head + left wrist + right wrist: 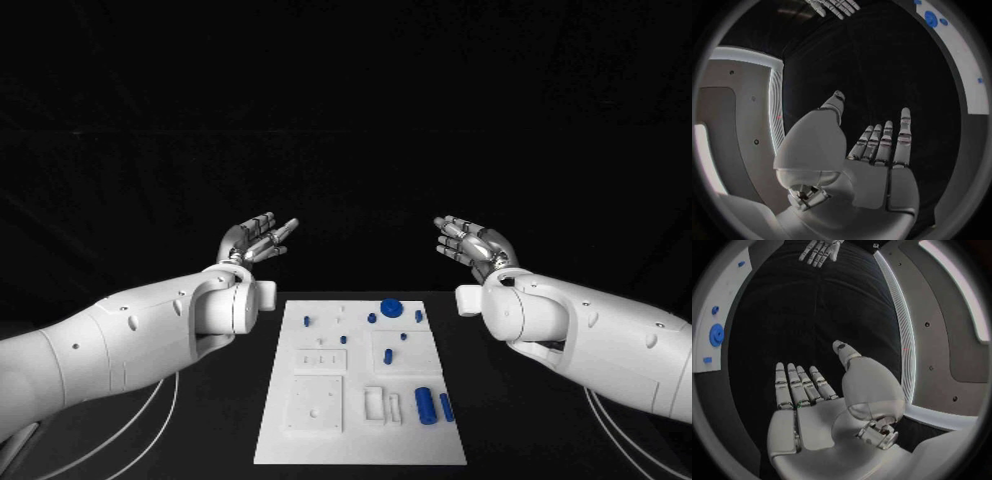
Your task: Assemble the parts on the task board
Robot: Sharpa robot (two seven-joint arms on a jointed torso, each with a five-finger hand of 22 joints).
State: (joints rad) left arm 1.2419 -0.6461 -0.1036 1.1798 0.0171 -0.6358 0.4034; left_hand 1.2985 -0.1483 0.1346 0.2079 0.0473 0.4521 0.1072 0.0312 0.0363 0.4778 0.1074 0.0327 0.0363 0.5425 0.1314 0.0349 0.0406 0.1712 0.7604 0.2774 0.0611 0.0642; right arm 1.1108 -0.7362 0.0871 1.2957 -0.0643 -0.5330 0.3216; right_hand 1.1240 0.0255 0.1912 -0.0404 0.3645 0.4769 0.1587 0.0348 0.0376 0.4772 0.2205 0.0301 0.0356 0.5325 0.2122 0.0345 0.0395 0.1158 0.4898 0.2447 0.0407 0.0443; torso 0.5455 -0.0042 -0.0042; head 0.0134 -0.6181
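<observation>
The white task board (332, 440) lies flat in the middle of the table. Several blue parts sit on it: a round knob (391, 306) at the far end, a thick cylinder (424, 403) and a thinner peg (446, 406) near the front right, and small pieces between. My left hand (257, 240) is raised beyond the board's far left corner, fingers spread and holding nothing (873, 150). My right hand (473, 241) mirrors it beyond the far right corner, also spread and holding nothing (811, 390). Both hands are well above and apart from the board (967, 65), whose edge also appears in the right wrist view (707, 340).
The black table (216, 420) extends on both sides of the board. White cables (159, 420) run along the table under each arm. The background beyond the hands is dark.
</observation>
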